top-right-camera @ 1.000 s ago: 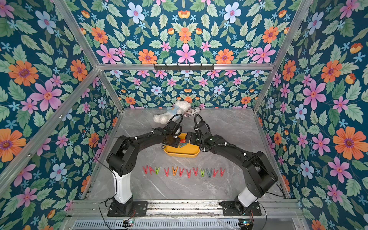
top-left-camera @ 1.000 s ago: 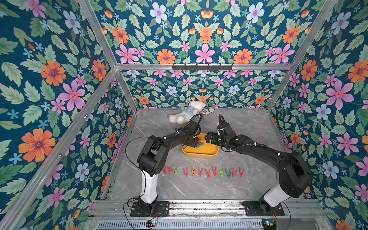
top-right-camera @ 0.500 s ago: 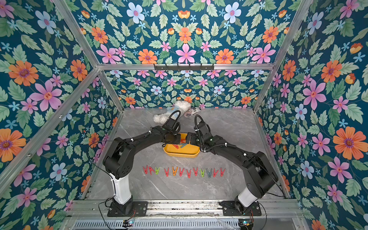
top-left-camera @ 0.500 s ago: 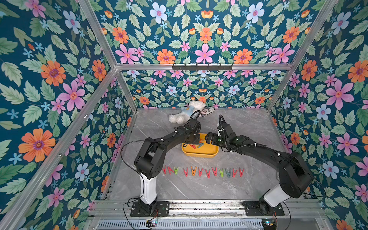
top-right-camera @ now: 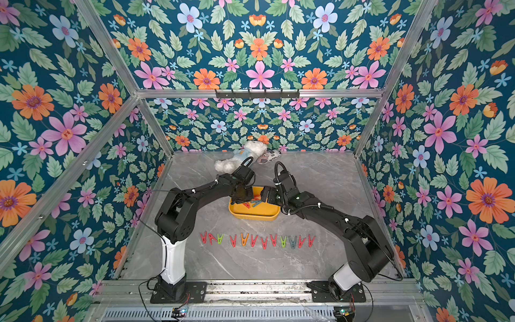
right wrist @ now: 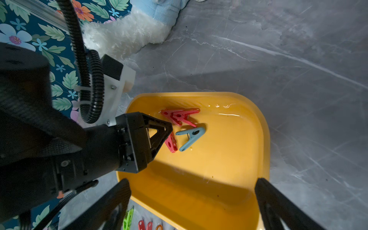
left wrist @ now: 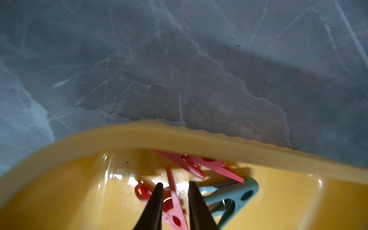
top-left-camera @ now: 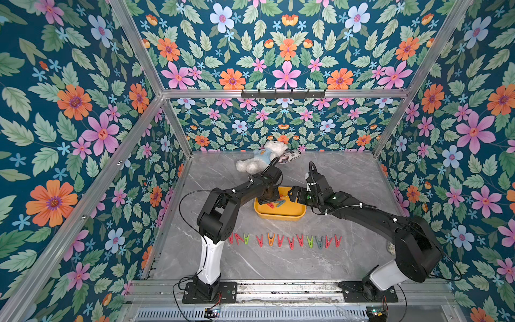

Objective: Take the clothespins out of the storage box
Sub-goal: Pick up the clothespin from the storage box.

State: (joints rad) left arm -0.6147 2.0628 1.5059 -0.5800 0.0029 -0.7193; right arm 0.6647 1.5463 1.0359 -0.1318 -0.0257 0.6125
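The yellow storage box (top-left-camera: 278, 216) (top-right-camera: 253, 216) sits mid-table. Four clothespins lie in its left end: two red ones (right wrist: 179, 115) against the wall, a grey-blue one (right wrist: 191, 137) (left wrist: 231, 195), and a red one (left wrist: 175, 201) (right wrist: 171, 143) flat on the floor. My left gripper (left wrist: 175, 184) (top-left-camera: 266, 199) reaches down into the box, closing on that last red pin. My right gripper (right wrist: 191, 180) (top-left-camera: 294, 195) is open wide, one finger at each side of the box's right end. Several more clothespins (top-left-camera: 281, 240) (top-right-camera: 256, 240) stand in a row on the table in front.
A white teddy bear (top-left-camera: 259, 161) (right wrist: 127, 35) in a blue shirt and a small patterned pouch (top-left-camera: 289, 156) lie at the back wall. Flowered walls with metal posts close in the grey marble table (top-left-camera: 348, 178) on three sides.
The left gripper's jaws have narrowed onto the red pin. The right arm has not moved.
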